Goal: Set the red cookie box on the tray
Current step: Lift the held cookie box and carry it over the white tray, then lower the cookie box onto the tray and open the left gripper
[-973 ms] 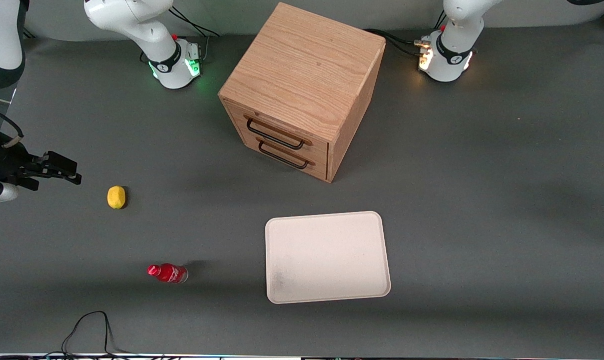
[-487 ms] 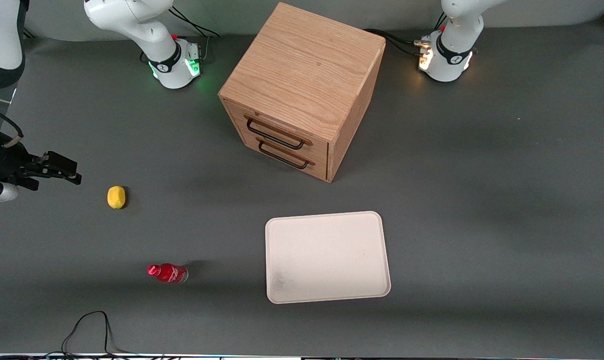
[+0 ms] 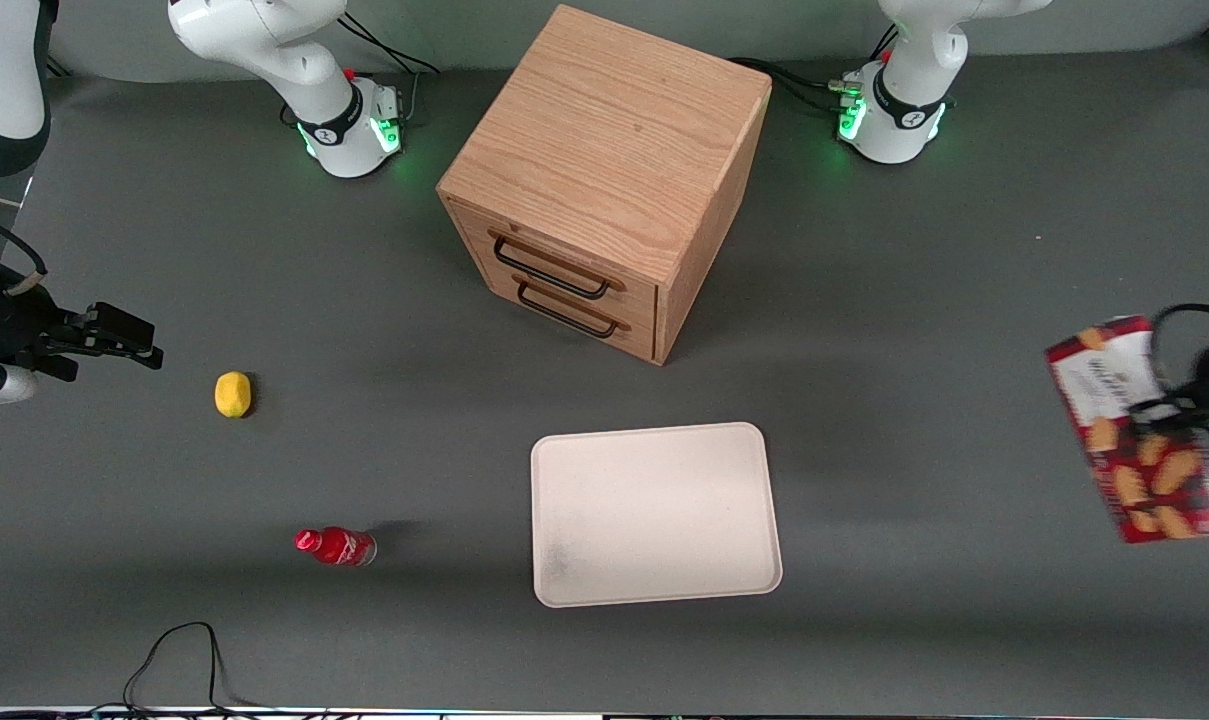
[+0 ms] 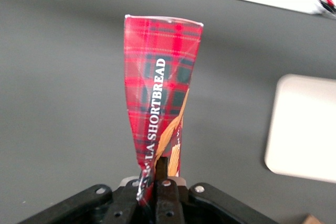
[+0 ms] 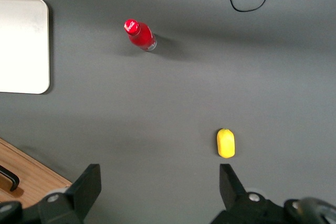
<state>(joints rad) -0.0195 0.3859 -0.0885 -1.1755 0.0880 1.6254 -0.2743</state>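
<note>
The red cookie box (image 3: 1136,430) is held aloft at the working arm's end of the desk (image 3: 364,640), well apart from the empty cream tray (image 3: 654,514), so carrying it over appears to be the step in hand. It is pinched around the middle of its length by the gripper (image 4: 160,174), its ends sticking out on both sides of the fingers.

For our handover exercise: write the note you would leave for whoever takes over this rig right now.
Claw: shut on the red cookie box, held above the table at the working arm's end.
Tray: on the table in front of the wooden drawer cabinet, nothing on it.
Done: box picked up.
Left: carry it over the tray, lower it flat inside the rim, release.
</note>
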